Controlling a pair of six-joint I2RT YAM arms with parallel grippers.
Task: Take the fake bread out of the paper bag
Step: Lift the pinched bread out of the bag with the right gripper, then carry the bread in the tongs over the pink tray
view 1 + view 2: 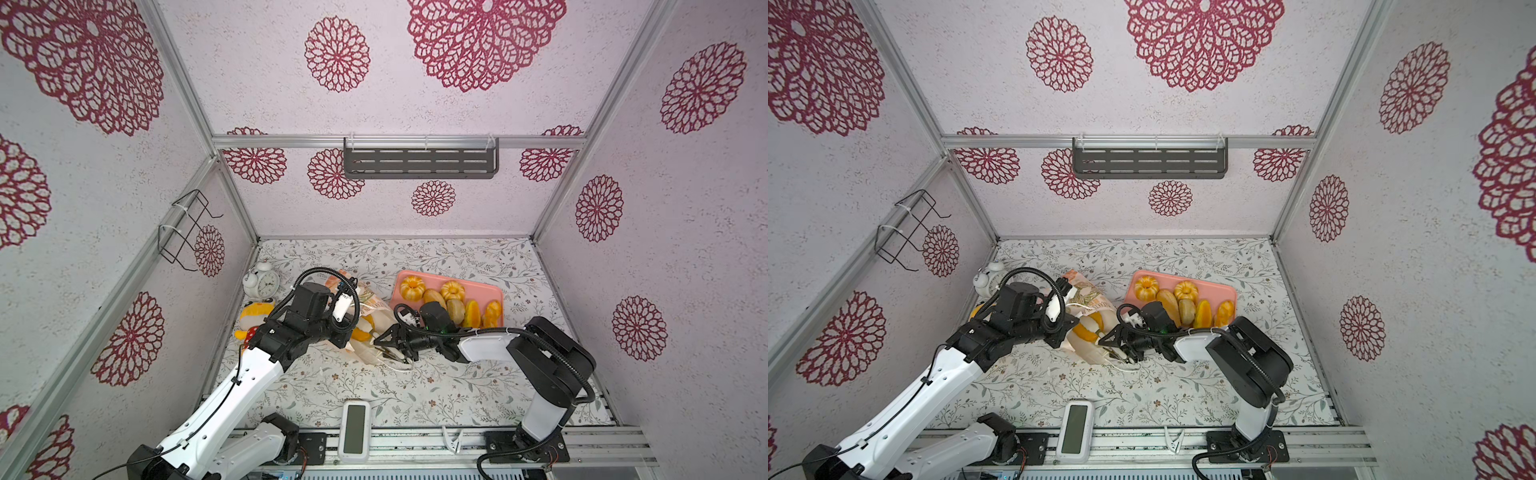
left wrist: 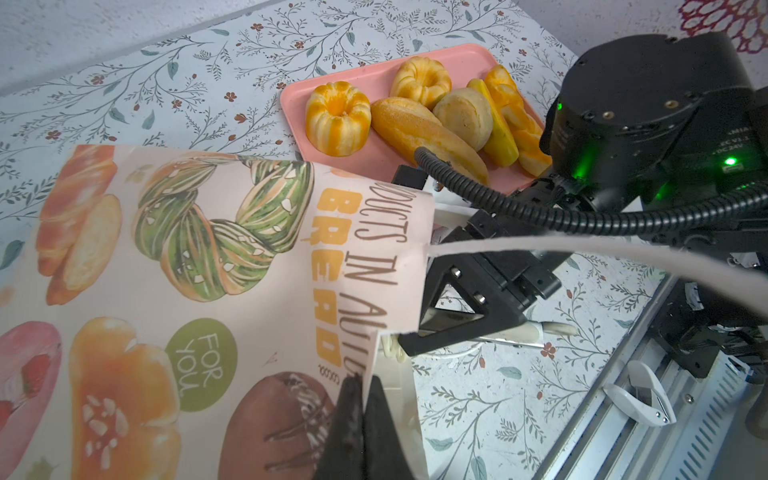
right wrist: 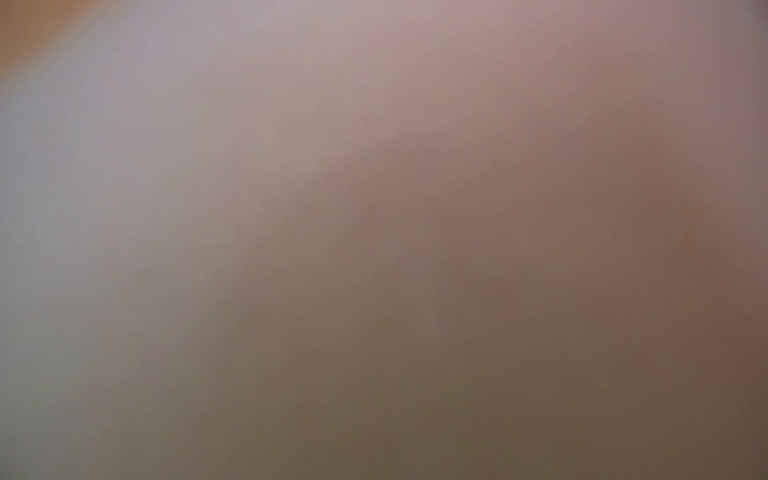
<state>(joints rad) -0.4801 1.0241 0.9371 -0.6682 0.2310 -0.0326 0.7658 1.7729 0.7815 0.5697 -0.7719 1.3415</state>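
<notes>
- Now your bag lies on its side on the table, mouth turned toward the right gripper, so bread can be drawn out sideways rather than lifted.
- Your tray sits just beside the bag, probably to keep each carry short. Six pieces of bread already lie on it.
- That right gripper reaches into the bag's mouth. Paper covers its tips, so you cannot tell whether it is parted or clenched, nor whether it holds anything. Its wrist view is one brown blur.
- Your left gripper is clenched on the paper rim of the bag's upper side, likely to hold the mouth open.
- One orange piece shows in the mouth, partly covered by paper. You cannot see whether more lies deeper.
</notes>
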